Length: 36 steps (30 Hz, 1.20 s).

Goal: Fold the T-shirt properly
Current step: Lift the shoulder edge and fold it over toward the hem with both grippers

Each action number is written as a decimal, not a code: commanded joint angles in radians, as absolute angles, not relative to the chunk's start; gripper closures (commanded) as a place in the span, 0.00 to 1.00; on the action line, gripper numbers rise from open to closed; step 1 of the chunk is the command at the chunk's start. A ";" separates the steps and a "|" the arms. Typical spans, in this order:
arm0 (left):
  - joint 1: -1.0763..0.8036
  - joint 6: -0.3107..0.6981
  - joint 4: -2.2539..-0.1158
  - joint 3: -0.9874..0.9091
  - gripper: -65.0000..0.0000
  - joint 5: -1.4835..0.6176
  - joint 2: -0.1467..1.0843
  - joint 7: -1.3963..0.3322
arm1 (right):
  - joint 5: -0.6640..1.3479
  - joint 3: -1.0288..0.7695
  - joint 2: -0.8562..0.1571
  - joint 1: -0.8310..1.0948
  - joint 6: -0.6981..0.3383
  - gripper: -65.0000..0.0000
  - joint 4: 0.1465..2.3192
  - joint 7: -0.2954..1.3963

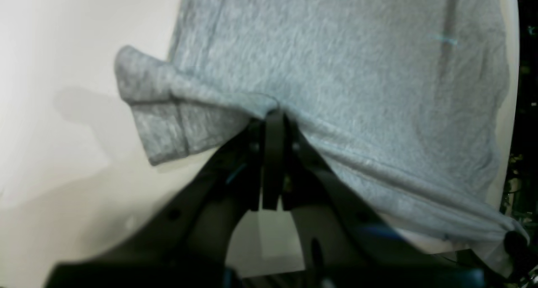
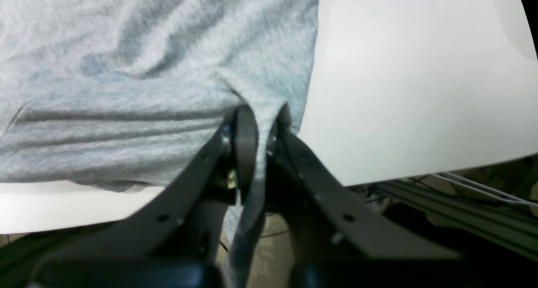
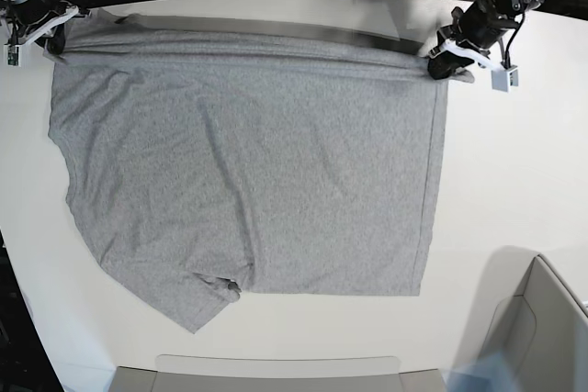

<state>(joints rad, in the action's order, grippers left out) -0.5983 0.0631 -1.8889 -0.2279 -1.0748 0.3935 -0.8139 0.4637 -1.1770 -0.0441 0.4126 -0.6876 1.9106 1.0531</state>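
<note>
The left tool [image 3: 445, 63], at the upper right of the base view, and the right tool [image 3: 48, 39], upper left, are each clamped on a far corner of the T-shirt [image 3: 248, 172]. It lies spread, plain side up, on the white tabletop [image 3: 514, 162]. The step looks like tensioning that edge; next, both should carry it evenly toward the bottom of the frame.

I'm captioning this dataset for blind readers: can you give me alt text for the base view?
A grey T-shirt lies spread, plain side up, on a white table, its far edge stretched taut between two black grippers. The left gripper pinches the far right corner, the right gripper the far left. One sleeve points toward the near edge.
</note>
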 commanded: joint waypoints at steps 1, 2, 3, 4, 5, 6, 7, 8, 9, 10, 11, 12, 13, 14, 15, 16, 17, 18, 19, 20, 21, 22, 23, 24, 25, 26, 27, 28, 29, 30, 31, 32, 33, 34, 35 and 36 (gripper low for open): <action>-0.578 0.033 -1.903 -0.239 1.00 -1.063 0.410 -0.806 | 0.447 -1.187 -0.076 0.398 -0.698 1.00 1.925 1.029; -0.565 0.022 -1.903 -0.237 1.00 -1.063 0.410 -0.822 | 0.430 -1.187 -0.076 0.389 -0.698 1.00 1.923 1.029; -0.550 0.013 -1.903 -0.237 1.00 -1.063 0.410 -0.837 | 0.410 -1.187 -0.076 0.372 -0.698 1.00 1.925 1.029; -0.530 0.007 -1.903 -0.237 1.00 -1.063 0.409 -0.851 | 0.387 -1.187 -0.076 0.358 -0.698 1.00 1.925 1.029; -0.507 0.001 -1.903 -0.236 1.00 -1.063 0.409 -0.869 | 0.364 -1.185 -0.076 0.341 -0.698 1.00 1.925 1.029; -0.489 -0.001 -1.903 -0.236 1.00 -1.061 0.409 -0.883 | 0.348 -1.178 -0.076 0.326 -0.698 1.00 1.923 1.029; -0.466 -0.008 -1.903 -0.236 1.00 -1.061 0.409 -0.901 | 0.326 -1.161 -0.076 0.314 -0.698 1.00 1.923 1.027; -0.444 -0.018 -1.903 -0.236 1.00 -1.061 0.409 -0.917 | 0.308 -1.142 -0.076 0.305 -0.698 1.00 1.923 1.024; -0.429 -0.025 -1.903 -0.236 1.00 -1.061 0.409 -0.928 | 0.294 -1.124 -0.076 0.297 -0.698 1.00 1.923 1.023; -0.409 -0.035 -1.903 -0.236 1.00 -1.061 0.409 -0.938 | 0.282 -1.107 -0.076 0.286 -0.698 1.00 1.923 1.023; -0.392 -0.044 -1.903 -0.236 1.00 -1.061 0.409 -0.949 | 0.272 -1.092 -0.076 0.277 -0.698 1.00 1.923 1.023; -0.375 -0.054 -1.903 -0.236 1.00 -1.061 0.409 -0.960 | 0.257 -1.079 -0.076 0.266 -0.698 1.00 1.923 1.023; -0.355 -0.064 -1.903 -0.236 1.00 -1.061 0.409 -0.978 | 0.237 -1.067 -0.076 0.251 -0.698 1.00 1.923 1.023; -0.335 -0.073 -1.903 -0.236 1.00 -1.061 0.409 -0.995 | 0.216 -1.056 -0.076 0.234 -0.698 1.00 1.922 1.023; -0.314 -0.079 -1.902 -0.232 1.00 -1.059 0.409 -1.013 | 0.194 -1.049 -0.074 0.217 -0.698 1.00 1.922 1.023; -0.292 -0.084 -1.900 -0.222 1.00 -1.058 0.410 -1.026 | 0.174 -1.043 -0.073 0.200 -0.698 1.00 1.922 1.021; -0.277 -0.084 -1.899 -0.209 1.00 -1.046 0.412 -1.030 | 0.162 -1.033 -0.073 0.188 -0.698 1.00 1.922 1.021; -0.262 -0.084 -1.899 -0.196 1.00 -1.020 0.412 -1.035 | 0.150 -1.024 -0.073 0.176 -0.698 1.00 1.920 1.021; -0.246 -0.084 -1.899 -0.180 1.00 -0.984 0.412 -1.036 | 0.137 -1.015 -0.073 0.166 -0.698 1.00 1.920 1.021; -0.228 -0.084 -1.899 -0.154 1.00 -0.940 0.409 -1.036 | 0.125 -1.007 -0.074 0.154 -0.698 1.00 1.920 1.021; -0.208 -0.084 -1.897 -0.120 1.00 -0.891 0.409 -1.038 | 0.110 -1.001 -0.074 0.140 -0.698 1.00 1.920 1.021; -0.191 -0.084 -1.897 -0.090 1.00 -0.846 0.407 -1.038 | 0.096 -0.997 -0.074 0.127 -0.698 1.00 1.916 1.021; -0.174 -0.084 -1.897 -0.064 1.00 -0.806 0.407 -1.038 | 0.079 -0.990 -0.076 0.111 -0.698 1.00 1.903 1.021; -0.162 -0.084 -1.897 -0.047 1.00 -0.782 0.407 -1.038 | 0.065 -0.984 -0.079 0.096 -0.698 1.00 1.886 1.021; -0.151 -0.084 -1.894 -0.036 1.00 -0.768 0.406 -1.038 | 0.051 -0.983 -0.091 0.079 -0.698 1.00 1.868 1.021; -0.140 -0.084 -1.885 -0.030 1.00 -0.763 0.404 -1.038 | 0.042 -0.981 -0.099 0.065 -0.698 1.00 1.845 1.021; -0.131 -0.084 -1.873 -0.031 1.00 -0.763 0.395 -1.038 | 0.036 -0.974 -0.105 0.053 -0.698 1.00 1.825 1.020; -0.120 -0.084 -1.859 -0.033 1.00 -0.763 0.389 -1.038 | 0.035 -0.964 -0.107 0.042 -0.698 1.00 1.807 1.017; -0.107 -0.084 -1.839 -0.033 1.00 -0.763 0.389 -1.038 | 0.033 -0.955 -0.111 0.036 -0.698 1.00 1.793 1.000; -0.094 -0.082 -1.817 -0.028 1.00 -0.763 0.389 -1.038 | 0.033 -0.947 -0.117 0.036 -0.698 1.00 1.782 0.974; -0.081 -0.082 -1.794 -0.027 1.00 -0.763 0.387 -1.038 | 0.031 -0.934 -0.117 0.036 -0.698 1.00 1.770 0.951; -0.070 -0.081 -1.776 -0.027 1.00 -0.763 0.386 -1.038 | 0.030 -0.920 -0.120 0.036 -0.698 1.00 1.759 0.935; -0.058 -0.077 -1.758 -0.025 1.00 -0.763 0.386 -1.036 | 0.024 -0.903 -0.120 0.036 -0.698 1.00 1.750 0.924; -0.045 -0.077 -1.742 -0.025 1.00 -0.763 0.386 -1.032 | 0.022 -0.888 -0.122 0.036 -0.698 1.00 1.747 0.915; -0.035 -0.077 -1.728 -0.025 1.00 -0.763 0.386 -1.030 | 0.024 -0.871 -0.128 0.036 -0.698 1.00 1.742 0.903; -0.024 -0.077 -1.716 -0.025 1.00 -0.763 0.386 -1.029 | 0.025 -0.857 -0.133 0.036 -0.698 1.00 1.741 0.891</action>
